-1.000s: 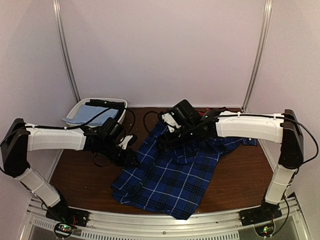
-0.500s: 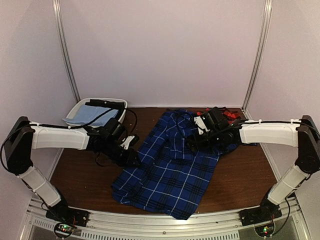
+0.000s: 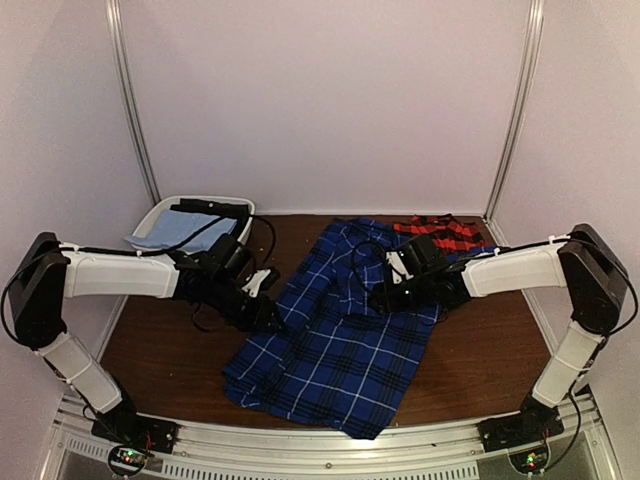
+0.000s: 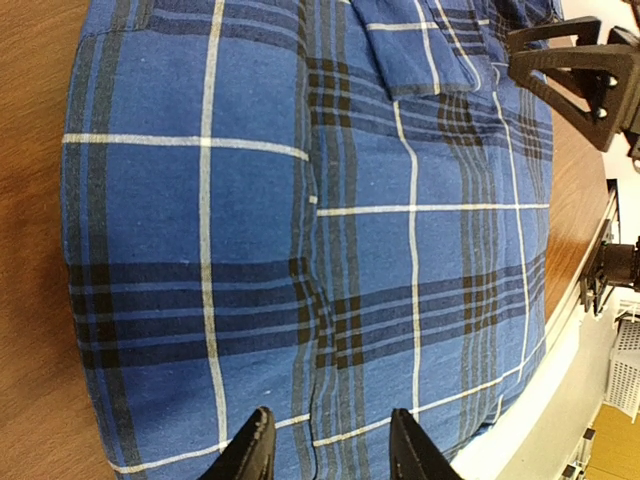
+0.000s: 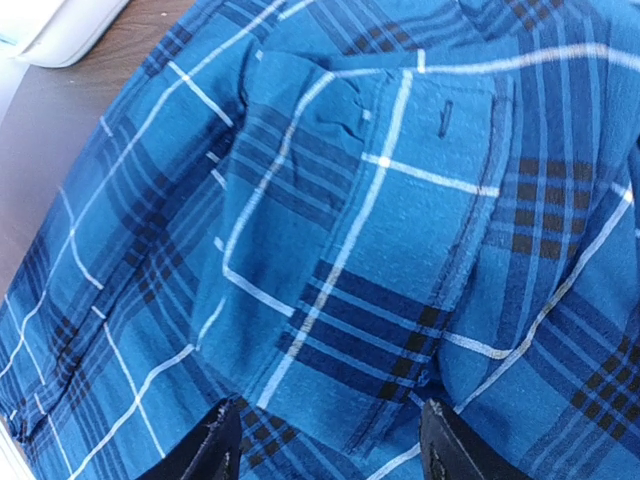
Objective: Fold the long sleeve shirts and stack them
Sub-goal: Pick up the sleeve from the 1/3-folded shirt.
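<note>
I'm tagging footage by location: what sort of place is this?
Probably a robot lab booth, not a home: plain white walls with metal rails enclose a wooden table, and the left arm and right arm are bolted to a metal frame.

Pale lilac walls [image 3: 320,100], metal corner rails [image 3: 131,110], dark wooden tabletop [image 3: 490,350].

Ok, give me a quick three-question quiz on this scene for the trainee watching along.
1. True or false: the left gripper and right gripper are both open.
2. Where is the red-and-black shirt? A) held by the right gripper B) at the far right of the table C) under the left gripper
3. Name the main colour of the spread-out shirt under both grippers.
Key: 1 true; 2 B; 3 blue.
</note>
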